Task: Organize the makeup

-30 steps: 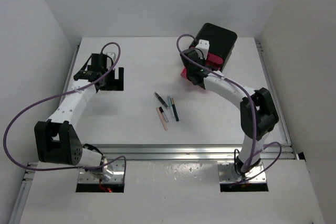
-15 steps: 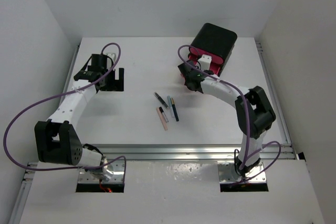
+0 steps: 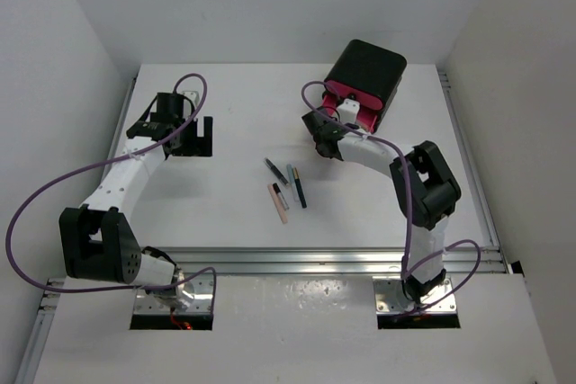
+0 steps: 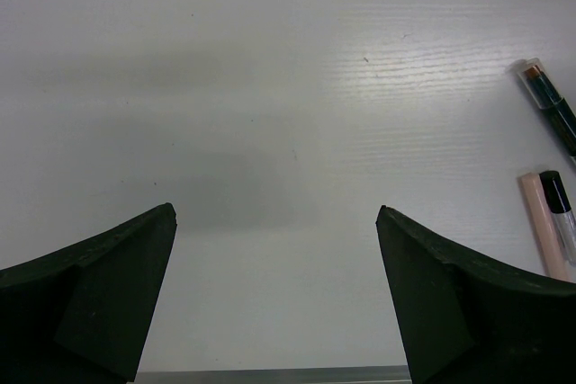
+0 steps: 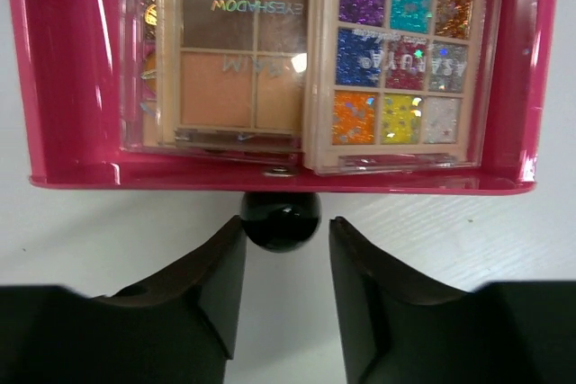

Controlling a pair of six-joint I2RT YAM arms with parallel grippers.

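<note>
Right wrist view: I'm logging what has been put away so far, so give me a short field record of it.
drawer: pink drawer, open, seen from above
contents left: four-pan neutral palette, marked EYESHADOW
contents right: nine-pan glitter palette, edge against the neutral one
handle: black knob at the drawer front
right fingers: one on each side of the knob; grip unclear

From above I see my white counter (image 3: 236, 110) carrying a black box (image 3: 369, 65) at its far right corner. Near the middle lie slim pencils (image 3: 297, 188) in black, pale blue and peach, close together.
</note>
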